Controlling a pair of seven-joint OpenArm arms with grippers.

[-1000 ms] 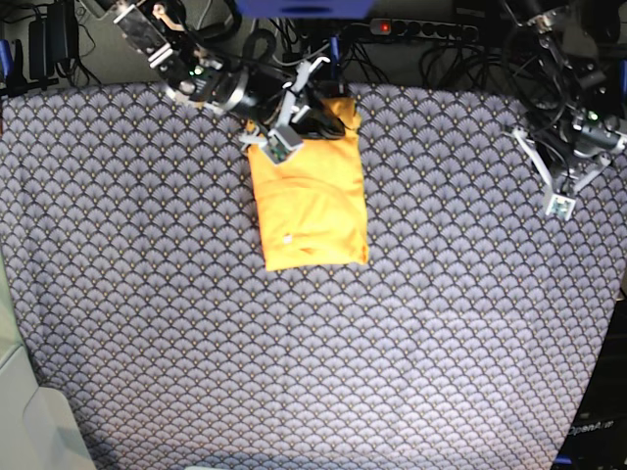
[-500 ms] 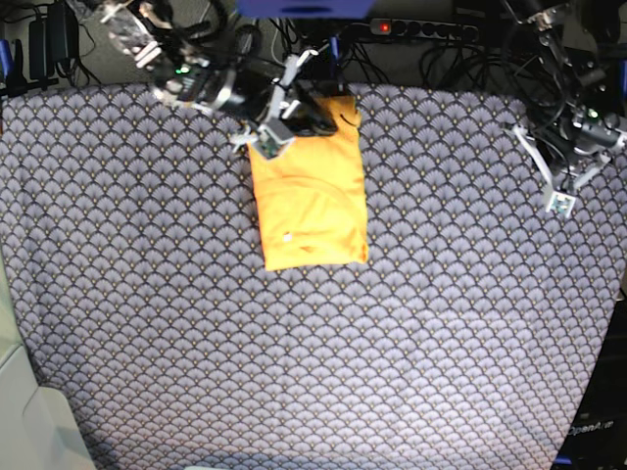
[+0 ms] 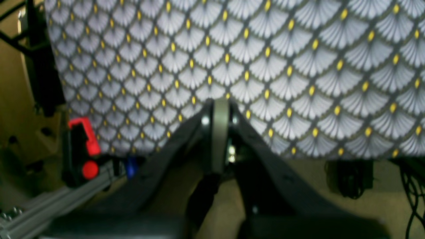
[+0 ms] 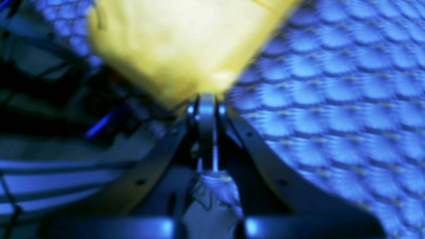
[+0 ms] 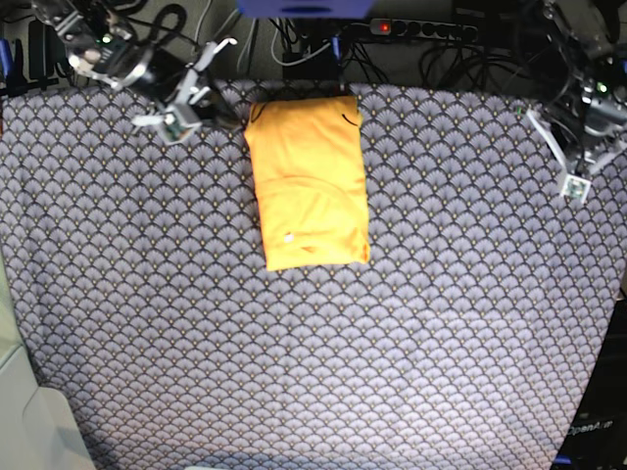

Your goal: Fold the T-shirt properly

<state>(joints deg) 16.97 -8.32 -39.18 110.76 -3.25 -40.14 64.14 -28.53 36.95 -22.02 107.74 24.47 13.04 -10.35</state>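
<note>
The orange-yellow T-shirt [image 5: 309, 181] lies folded into a tall rectangle at the back middle of the patterned cloth [image 5: 313, 343]. My right gripper [image 5: 231, 119] hovers just left of the shirt's top-left corner. In the blurred right wrist view this gripper [image 4: 206, 98] is shut and empty, with the T-shirt [image 4: 179, 43] just beyond its tips. My left gripper [image 5: 586, 147] is at the cloth's far right edge, well away from the shirt. In the left wrist view it [image 3: 219, 103] is shut with nothing in it, above the cloth [image 3: 298, 66].
Cables and a power strip [image 5: 421, 29] run along the back edge behind the cloth. A red-handled clamp [image 3: 84, 142] sits on a metal rail by the cloth's edge. A pale bin corner [image 5: 29, 421] shows at the front left.
My right gripper has pulled back from over the T-shirt's top edge to the left and now stands off the shirt. The left arm has shifted slightly right. The shirt stays flat.
</note>
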